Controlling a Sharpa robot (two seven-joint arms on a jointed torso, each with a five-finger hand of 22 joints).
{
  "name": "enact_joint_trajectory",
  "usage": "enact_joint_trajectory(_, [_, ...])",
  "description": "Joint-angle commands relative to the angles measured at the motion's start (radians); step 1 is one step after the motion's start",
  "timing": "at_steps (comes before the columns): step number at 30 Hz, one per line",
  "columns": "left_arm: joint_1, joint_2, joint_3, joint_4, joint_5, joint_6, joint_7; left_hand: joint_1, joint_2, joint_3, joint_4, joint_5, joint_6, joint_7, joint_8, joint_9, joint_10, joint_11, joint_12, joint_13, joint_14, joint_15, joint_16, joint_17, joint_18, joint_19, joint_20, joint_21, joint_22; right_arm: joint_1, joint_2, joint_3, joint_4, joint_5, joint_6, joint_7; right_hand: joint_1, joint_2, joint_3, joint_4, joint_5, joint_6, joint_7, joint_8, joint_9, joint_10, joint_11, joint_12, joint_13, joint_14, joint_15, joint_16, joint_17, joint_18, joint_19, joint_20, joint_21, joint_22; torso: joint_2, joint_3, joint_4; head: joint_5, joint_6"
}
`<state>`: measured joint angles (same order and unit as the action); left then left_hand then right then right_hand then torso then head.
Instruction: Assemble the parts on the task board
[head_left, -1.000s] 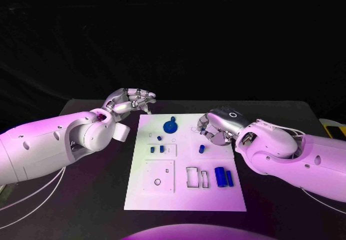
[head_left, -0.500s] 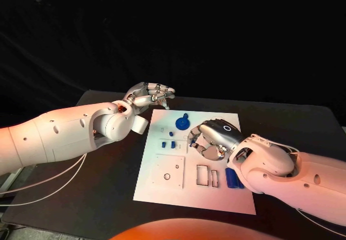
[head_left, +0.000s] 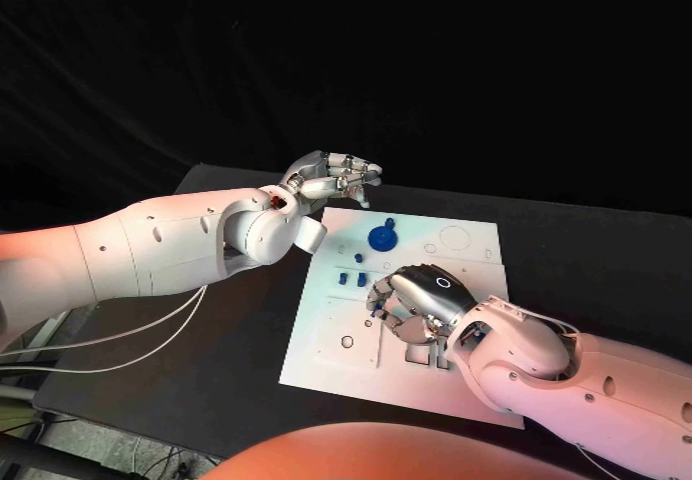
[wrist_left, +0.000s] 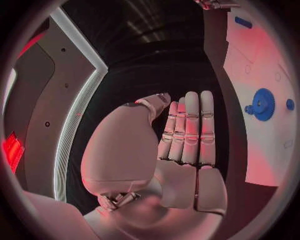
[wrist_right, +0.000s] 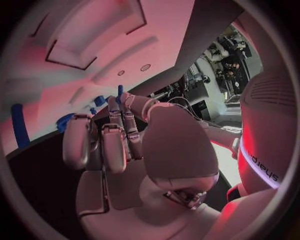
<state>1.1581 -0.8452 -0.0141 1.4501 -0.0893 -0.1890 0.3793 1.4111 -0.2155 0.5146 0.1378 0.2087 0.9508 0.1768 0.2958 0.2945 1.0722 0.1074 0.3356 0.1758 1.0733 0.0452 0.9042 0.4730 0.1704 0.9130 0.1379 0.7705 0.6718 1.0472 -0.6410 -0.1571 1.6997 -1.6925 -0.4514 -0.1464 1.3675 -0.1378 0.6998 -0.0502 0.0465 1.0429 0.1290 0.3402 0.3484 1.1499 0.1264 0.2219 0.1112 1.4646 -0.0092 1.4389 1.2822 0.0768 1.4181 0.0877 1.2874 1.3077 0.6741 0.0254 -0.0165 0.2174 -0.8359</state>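
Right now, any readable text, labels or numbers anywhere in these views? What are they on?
None readable.
Task board: only outlines and holes, no print legible.
Blue gear: no marking visible.
Right robot hand: a ring mark on its back, no letters.
Left robot hand: no label visible.

The task board looks like smooth, matt white plastic. The blue gear seems moulded plastic with a slight sheen. Both arms wear glossy white shells; the fingers look satin metal. The surface is matt black.
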Motion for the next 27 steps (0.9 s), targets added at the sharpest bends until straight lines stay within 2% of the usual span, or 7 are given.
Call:
enact_joint_trajectory(1, [0.001, 0.005, 0.001, -0.001, 0.01, 0.005, 0.012, 0.007, 0.001, 0.0, -0.004, 0.003, -0.004, 0.003, -0.003, -0.001, -0.005, 0.005, -0.004, -0.001, -0.008, -0.001, -0.005, -0.001, 0.009, -0.001, 0.003, -0.006, -0.001, -0.004, 0.008, 0.0, -0.007, -0.018, 0.017, 0.01, 0.01, 0.017, 0.058, -0.052, 0.003, 0.002, 0.005, 0.0, 0.001, 0.062, -0.062, 0.004, 0.031, 0.049, -0.006, 0.002, -0.002, -0.008, -0.004, -0.001, -0.006, 0.114, 0.0, 0.0008, 0.0009, 0.008, -0.006])
enact_joint_trajectory(7, [0.001, 0.008, 0.001, -0.003, 0.01, 0.01, 0.008, 0.006, 0.001, 0.0, -0.004, 0.003, -0.004, 0.003, -0.003, -0.001, -0.006, 0.005, -0.005, -0.001, -0.009, -0.001, -0.006, -0.001, 0.009, -0.002, 0.003, -0.007, -0.002, -0.01, 0.018, -0.003, -0.013, -0.022, 0.024, 0.009, 0.01, 0.017, 0.058, -0.052, 0.003, 0.002, 0.005, 0.0, 0.001, 0.062, -0.062, 0.004, 0.031, 0.049, -0.006, 0.002, -0.002, -0.008, -0.004, -0.001, -0.006, 0.114, 0.001, 0.0003, -0.0001, 0.02, -0.015])
enact_joint_trajectory(14, [0.001, 0.008, 0.001, -0.003, 0.01, 0.013, 0.005, 0.005, 0.001, -0.001, -0.003, 0.003, -0.004, 0.003, -0.003, 0.0, -0.006, 0.005, -0.005, -0.001, -0.01, -0.001, -0.006, -0.001, 0.009, -0.003, 0.003, -0.007, -0.002, -0.016, 0.026, -0.005, -0.025, -0.029, 0.033, 0.008, 0.008, 0.017, 0.058, -0.052, 0.003, 0.002, 0.005, 0.0, 0.001, 0.062, -0.062, 0.003, 0.031, 0.05, -0.005, 0.003, -0.002, -0.008, -0.004, -0.001, -0.005, 0.115, 0.002, -0.0001, 0.0004, 0.025, -0.021])
enact_joint_trajectory(23, [0.001, 0.008, 0.001, -0.002, 0.01, 0.018, 0.001, 0.005, 0.001, -0.001, -0.003, 0.003, -0.004, 0.003, -0.003, 0.0, -0.006, 0.005, -0.005, -0.001, -0.01, -0.001, -0.006, -0.001, 0.009, -0.003, 0.003, -0.007, -0.002, -0.027, 0.034, -0.007, -0.04, -0.034, 0.039, 0.008, 0.007, 0.018, 0.059, -0.052, 0.003, 0.001, 0.005, -0.001, 0.001, 0.061, -0.061, 0.003, 0.031, 0.049, -0.005, 0.002, -0.003, -0.008, -0.005, -0.001, -0.006, 0.114, 0.002, 0.0015, 0.0007, 0.032, -0.027])
enact_joint_trajectory(27, [0.001, 0.008, 0.001, -0.002, 0.01, 0.021, 0.0, 0.005, 0.001, -0.001, -0.003, 0.003, -0.004, 0.003, -0.004, 0.0, -0.006, 0.005, -0.005, -0.001, -0.012, 0.0, -0.006, -0.001, 0.009, -0.004, 0.004, -0.008, -0.002, -0.029, 0.034, -0.007, -0.044, -0.037, 0.039, 0.006, 0.007, 0.018, 0.059, -0.052, 0.003, 0.001, 0.005, -0.001, 0.001, 0.061, -0.061, 0.003, 0.031, 0.049, -0.005, 0.002, -0.003, -0.008, -0.005, -0.001, -0.006, 0.114, 0.001, 0.0004, -0.0002, 0.033, -0.029])
